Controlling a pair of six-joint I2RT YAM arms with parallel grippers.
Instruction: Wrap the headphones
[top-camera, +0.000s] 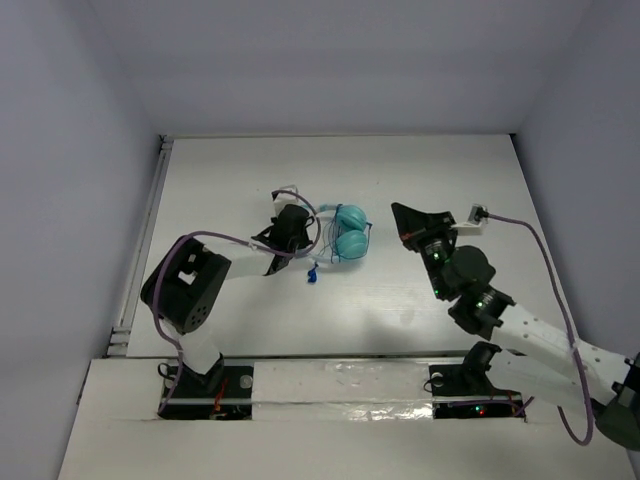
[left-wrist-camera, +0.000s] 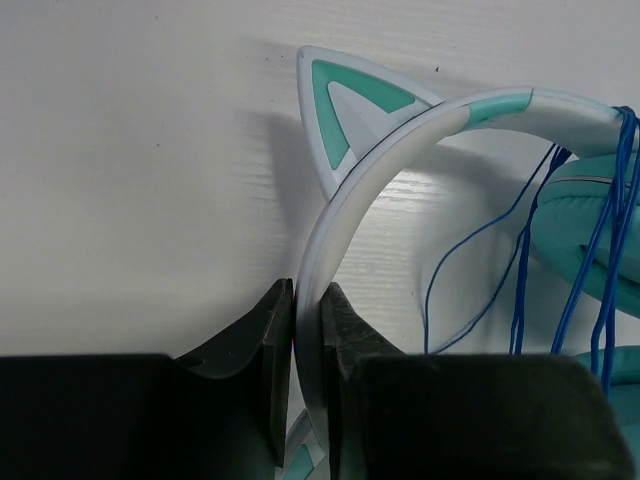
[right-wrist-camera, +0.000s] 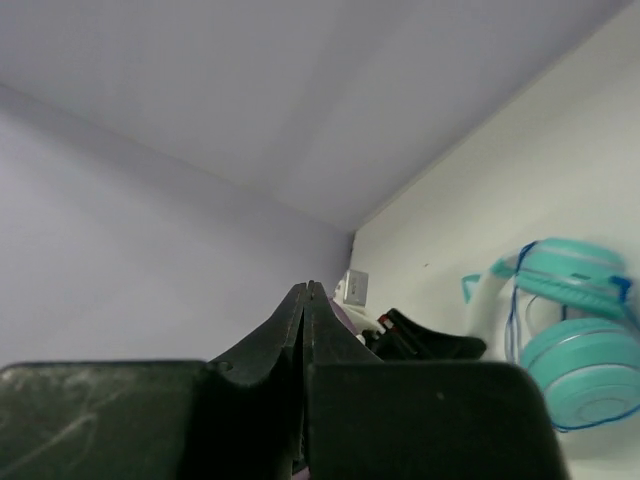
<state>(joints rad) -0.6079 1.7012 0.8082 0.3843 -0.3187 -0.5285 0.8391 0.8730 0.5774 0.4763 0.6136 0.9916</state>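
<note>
Headphones (top-camera: 345, 238), teal, headband pinched between the left gripper (left-wrist-camera: 307, 300) fingers.
Flat on table (top-camera: 230, 170); long axis runs off to the right of that gripper, earcups (right-wrist-camera: 580, 370) at the far end, cat-ear point (left-wrist-camera: 340, 110) just past the fingertips. Blue cord (left-wrist-camera: 606, 262) looped round the earcups. Right gripper (right-wrist-camera: 307, 292) pressed together, empty, well apart beyond the earcups.

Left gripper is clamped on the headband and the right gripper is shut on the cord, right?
Not quite. The right gripper is shut on nothing: the right wrist view shows its jaws closed together, off to the side of the headphones, with none of the cord between them. The left gripper is clamped on the headband, as you say.
</note>
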